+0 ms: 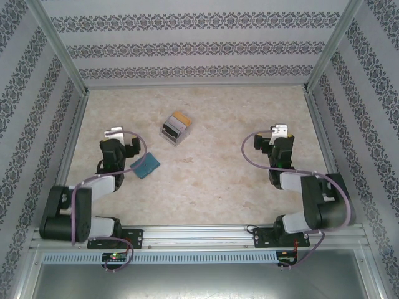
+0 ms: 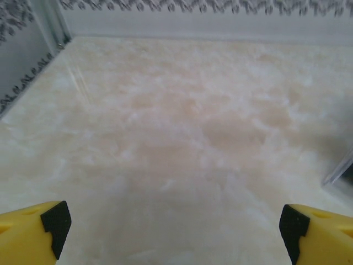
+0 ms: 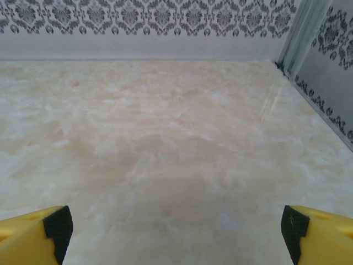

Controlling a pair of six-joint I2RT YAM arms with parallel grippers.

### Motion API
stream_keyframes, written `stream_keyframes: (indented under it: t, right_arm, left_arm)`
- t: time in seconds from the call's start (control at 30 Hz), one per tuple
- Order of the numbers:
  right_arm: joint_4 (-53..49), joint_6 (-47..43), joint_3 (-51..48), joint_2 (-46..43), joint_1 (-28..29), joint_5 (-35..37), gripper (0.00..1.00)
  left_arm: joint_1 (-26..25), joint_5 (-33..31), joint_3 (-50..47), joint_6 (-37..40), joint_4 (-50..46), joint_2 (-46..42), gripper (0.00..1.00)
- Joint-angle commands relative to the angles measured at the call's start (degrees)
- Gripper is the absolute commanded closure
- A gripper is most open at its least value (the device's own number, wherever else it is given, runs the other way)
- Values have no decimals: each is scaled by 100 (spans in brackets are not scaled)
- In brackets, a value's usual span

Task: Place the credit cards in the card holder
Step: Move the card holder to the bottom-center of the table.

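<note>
Teal-blue soft folded wallet (image 1: 145, 166): one
Clear plastic box (image 1: 175, 128): one
Thin cards (image 1: 181, 117) in the box: count unclear
Grey-black robot arms (image 1: 107, 163): two

Table (image 1: 212, 187) showed beige-cream marble mottling. Walls (image 1: 187, 47) were white with bands of dark damask print. Card holder (image 1: 144, 166) was teal-blue. Credit cards (image 1: 181, 117): one yellow-orange, one dark grey. Left gripper (image 2: 175, 234) had yellow fingers (image 2: 25, 237), black pads (image 2: 56, 223); right gripper (image 3: 175, 232) same yellow and black. Arms (image 1: 315, 205) were black and light grey, cables (image 1: 73, 208) mauve, frame rail (image 1: 199, 232) silver.
</note>
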Motion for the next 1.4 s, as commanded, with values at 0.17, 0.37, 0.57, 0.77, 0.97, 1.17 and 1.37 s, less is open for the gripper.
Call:
stream_keyframes:
  t: [0.17, 0.37, 0.57, 0.77, 0.97, 1.17, 1.37]
  right_arm:
    - [-4294, 1798, 1273, -1929, -93, -1105, 2]
    - [-5633, 2782, 1586, -2509, -87, -3298, 3]
    - [-5734, 3252, 1302, -2778, 515, -3858, 8]
    - [-5825, 3308, 1289, -2503, 1415, -3258, 12]
    - [-5648, 3589, 1234, -2341, 1929, -2832, 13]
    - [-5766, 3490, 1363, -2035, 2071, -2590, 13]
    - [-6284, 4564, 1296, -1834, 2291, -2365, 22]
  left_arm:
    - [80, 1065, 968, -1729, -3595, -1485, 1]
    - [64, 3338, 1201, -2198, -4442, -1634, 1]
    - [-225, 3844, 1396, -2500, -5504, -1254, 1]
    - [-525, 3453, 1192, -2595, -5470, -1007, 4]
    - [-573, 3161, 1631, -2236, -5471, 17, 3]
    - [-777, 3158, 1606, -2364, -5054, 969, 5]
    - [-1773, 3798, 1732, -3789, -5556, 971, 7]
